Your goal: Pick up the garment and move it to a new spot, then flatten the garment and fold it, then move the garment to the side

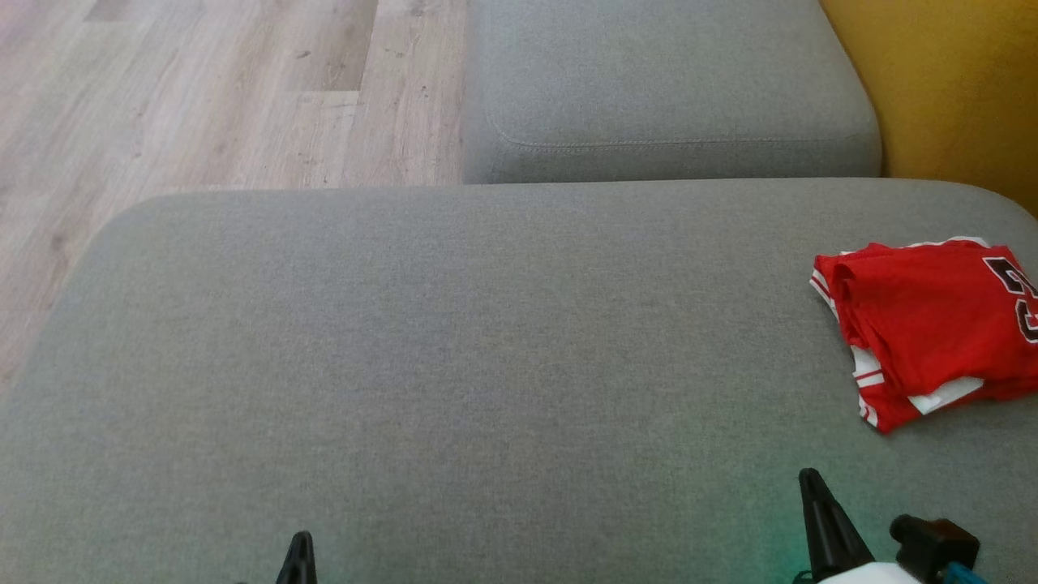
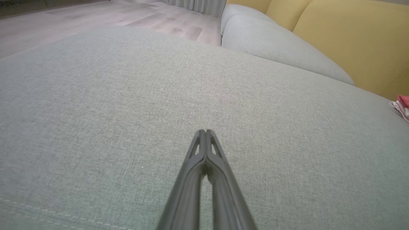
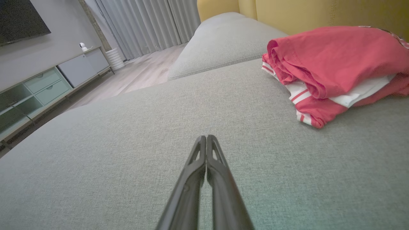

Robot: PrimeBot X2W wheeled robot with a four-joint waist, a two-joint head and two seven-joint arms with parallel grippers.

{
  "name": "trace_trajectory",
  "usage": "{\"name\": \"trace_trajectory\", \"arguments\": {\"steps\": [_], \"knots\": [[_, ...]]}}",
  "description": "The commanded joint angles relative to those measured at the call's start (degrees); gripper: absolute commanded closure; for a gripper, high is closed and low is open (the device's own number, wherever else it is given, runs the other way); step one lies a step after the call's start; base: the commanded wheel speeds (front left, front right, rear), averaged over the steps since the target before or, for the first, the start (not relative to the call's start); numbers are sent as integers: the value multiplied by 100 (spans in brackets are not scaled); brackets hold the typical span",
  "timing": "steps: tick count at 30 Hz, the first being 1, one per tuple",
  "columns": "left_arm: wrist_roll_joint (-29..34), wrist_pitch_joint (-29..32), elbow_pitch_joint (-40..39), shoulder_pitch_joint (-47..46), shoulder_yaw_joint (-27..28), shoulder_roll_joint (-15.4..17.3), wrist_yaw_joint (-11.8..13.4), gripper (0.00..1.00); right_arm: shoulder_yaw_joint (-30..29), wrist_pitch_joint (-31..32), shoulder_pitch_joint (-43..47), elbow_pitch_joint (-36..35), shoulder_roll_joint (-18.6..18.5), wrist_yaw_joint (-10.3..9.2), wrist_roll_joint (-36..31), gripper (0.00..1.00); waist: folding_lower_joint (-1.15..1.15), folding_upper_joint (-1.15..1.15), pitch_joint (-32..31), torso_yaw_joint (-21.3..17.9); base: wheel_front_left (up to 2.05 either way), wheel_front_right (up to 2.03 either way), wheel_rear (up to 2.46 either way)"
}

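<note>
Right below you, the broad grey woven-fabric sofa seat (image 1: 454,341) spreads smooth, with a line of stitching along its near edge. Over that edge your left tool (image 2: 205,131) has both dark fingers pressed together, gripping nothing; whether the tips touch the fabric you cannot tell. Your right tool (image 3: 206,137) is likewise closed up and empty. Ahead and to the right of it, near the seat's right end, lies the folded red jersey with white trim and a dark number (image 1: 924,324), apart from both tools. Beyond the seat sits a second grey cushion (image 1: 665,89), with a mustard-yellow backrest (image 1: 957,81) on the right and pale wood-plank floor (image 1: 203,97) on the left. Farther off you see grey curtains (image 3: 143,25) and a pale low cabinet with drawers (image 3: 48,83).
</note>
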Motion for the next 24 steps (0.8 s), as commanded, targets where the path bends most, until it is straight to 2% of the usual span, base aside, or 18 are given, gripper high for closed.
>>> {"name": "trace_trajectory", "arguments": {"steps": [1,24], "knots": [[-130,45,-167,-248,156,-13,-62,100,-39,53,-271,-198,-15,0,185,100,-1,0,8,-5,0,0,0],[-1218,376,-202,-506,663,-172,-363,100,-187,329,-523,-253,-41,-1,1600,100,-1,0,120,-71,0,0,0]]}}
